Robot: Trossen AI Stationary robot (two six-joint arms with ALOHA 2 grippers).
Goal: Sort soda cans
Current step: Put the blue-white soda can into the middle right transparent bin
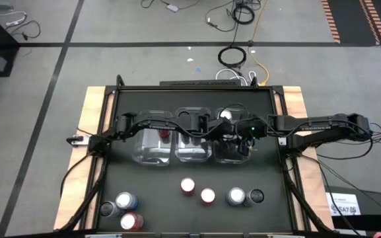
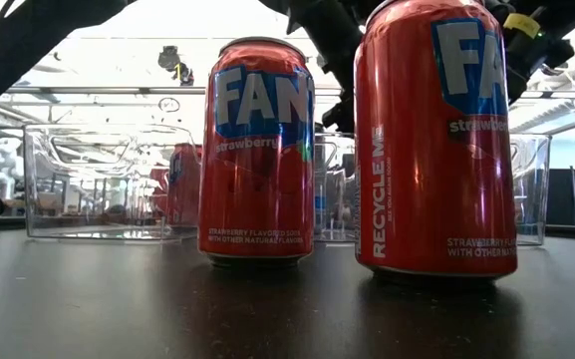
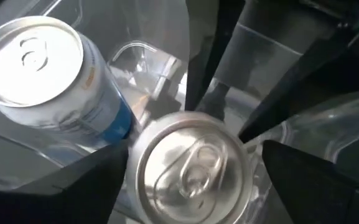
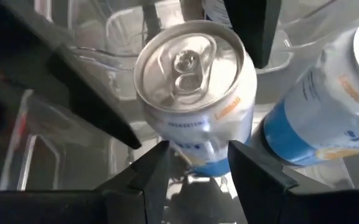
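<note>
Two silver-blue soda cans stand in the right clear bin (image 1: 233, 153). My left gripper (image 3: 195, 180) is open over one can (image 3: 191, 168), with a finger on each side of its silver top. The other can (image 3: 33, 62) stands beside it. My right gripper (image 4: 198, 168) is open and comes from the opposite side. The same can's (image 4: 191, 81) lower body shows beyond the gap between its fingertips. A red can (image 1: 166, 134) stands in the left bin (image 1: 152, 147). My left gripper's fingers stand beside the can's top rim (image 3: 135, 155), slanting down from above. A gap shows at one finger (image 3: 303, 180). Whether the other finger (image 3: 98, 180) touches the rim, I cannot tell. The can stands upright on the bin's floor.
The middle bin (image 1: 191, 151) stands between the other two. Near the front edge stand loose cans: two red (image 1: 188, 186) (image 1: 208, 196), a silver-blue (image 1: 236, 196) and a dark one (image 1: 256, 196). Three more (image 1: 125, 200) stand at the front left.
</note>
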